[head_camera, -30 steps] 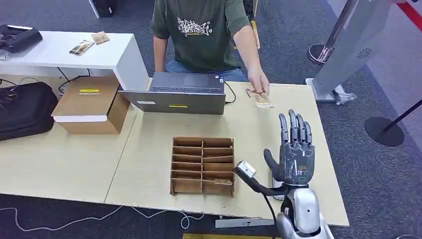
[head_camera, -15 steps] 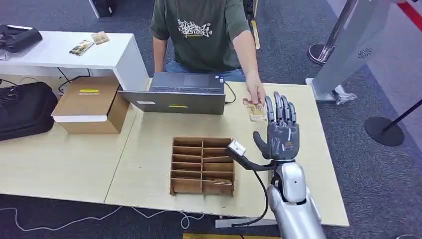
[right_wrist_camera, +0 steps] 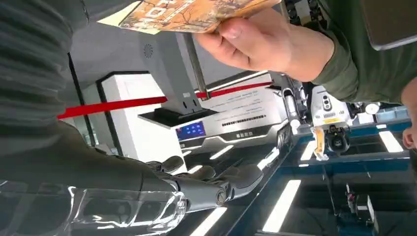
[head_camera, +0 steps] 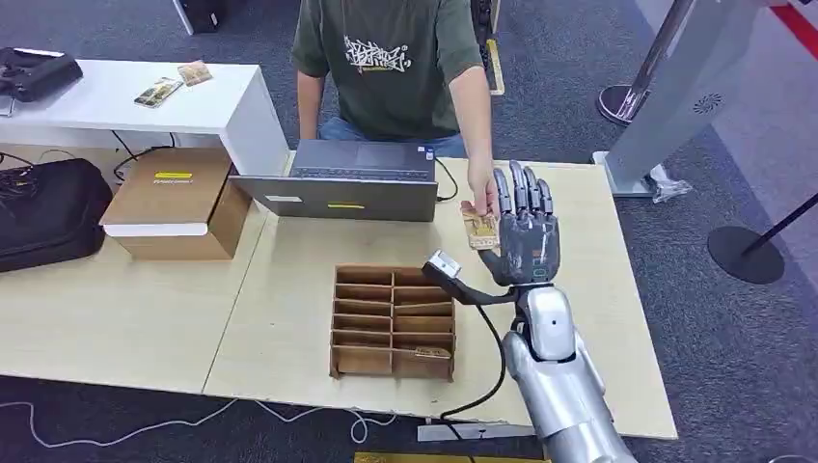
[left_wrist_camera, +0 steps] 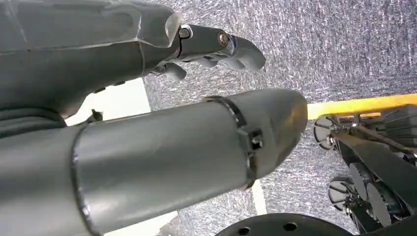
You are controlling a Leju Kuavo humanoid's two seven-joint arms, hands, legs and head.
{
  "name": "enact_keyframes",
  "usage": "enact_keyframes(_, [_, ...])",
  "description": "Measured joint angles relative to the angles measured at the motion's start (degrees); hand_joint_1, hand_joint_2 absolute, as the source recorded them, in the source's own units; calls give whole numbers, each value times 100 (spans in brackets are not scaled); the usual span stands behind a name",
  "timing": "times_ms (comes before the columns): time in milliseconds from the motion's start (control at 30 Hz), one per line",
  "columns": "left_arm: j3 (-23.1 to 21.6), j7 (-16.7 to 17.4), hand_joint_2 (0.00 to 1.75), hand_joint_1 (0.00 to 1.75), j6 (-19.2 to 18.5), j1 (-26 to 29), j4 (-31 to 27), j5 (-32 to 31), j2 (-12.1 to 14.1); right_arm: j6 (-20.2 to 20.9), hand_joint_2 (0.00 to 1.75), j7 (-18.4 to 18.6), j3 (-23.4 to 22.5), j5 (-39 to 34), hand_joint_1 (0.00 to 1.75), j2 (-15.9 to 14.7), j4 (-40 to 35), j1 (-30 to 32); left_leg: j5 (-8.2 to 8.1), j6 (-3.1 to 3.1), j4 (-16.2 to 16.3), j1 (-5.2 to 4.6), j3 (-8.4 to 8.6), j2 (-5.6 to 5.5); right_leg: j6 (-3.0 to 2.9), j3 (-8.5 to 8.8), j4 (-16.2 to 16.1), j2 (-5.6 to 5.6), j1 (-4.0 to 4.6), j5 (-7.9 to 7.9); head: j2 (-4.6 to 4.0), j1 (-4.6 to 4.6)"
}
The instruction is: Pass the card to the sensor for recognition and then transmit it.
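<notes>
Beside person-held card [head_camera: 477,230], right hand [head_camera: 522,231] spread.

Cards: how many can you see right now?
3, maybe more hidden. One card is in the person's hand, beside the right hand. Two cards lie on the white table.

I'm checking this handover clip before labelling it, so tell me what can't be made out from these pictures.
- Card, head view: print too small to read; right wrist view, cut off by the picture's edge.
- Whether the right hand touches the card: head view, the hand's back faces the camera and hides its palm side.
- Person's hand, head view: partly behind the right hand.
- Left hand, left wrist view: largely hidden by the arm's grey cover.
</notes>
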Motion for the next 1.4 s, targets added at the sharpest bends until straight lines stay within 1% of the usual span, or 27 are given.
enact_keyframes(433, [0, 2, 0, 0, -11, 1, 0, 39, 9, -9, 175, 55, 2, 0, 0, 0, 142, -47, 0, 0, 0, 0, 0, 0, 0, 0, 0, 0, 0, 0, 0, -2])
enact_keyframes(467, [0, 0, 0, 0, -11, 1, 0, 39, 9, -9, 175, 55, 2, 0, 59, 0, 146, -46, 0, 0, 0, 0, 0, 0, 0, 0, 0, 0, 0, 0, 0, -2])
enact_keyframes(500, [0, 2, 0, 0, -11, 1, 0, 37, 9, -9, 175, 55, 2, 0, 173, 0, 146, -46, 0, 0, 0, 0, 0, 0, 0, 0, 0, 0, 0, 0, 0, -2])
enact_keyframes(767, [0, 0, 0, 0, -2, 1, 0, 20, 11, 0, 175, 120, 2, 0, 175, 0, 151, -43, 0, 0, 0, 0, 0, 0, 0, 0, 0, 0, 0, 0, 0, -2])
enact_keyframes(1400, [0, 0, 0, 0, -2, 1, 0, 24, 17, -4, 175, 138, 0, -53, 175, 0, 144, -43, 0, 0, 0, 0, 1, 1, 0, 0, 0, 1, 0, 0, 0, -2])
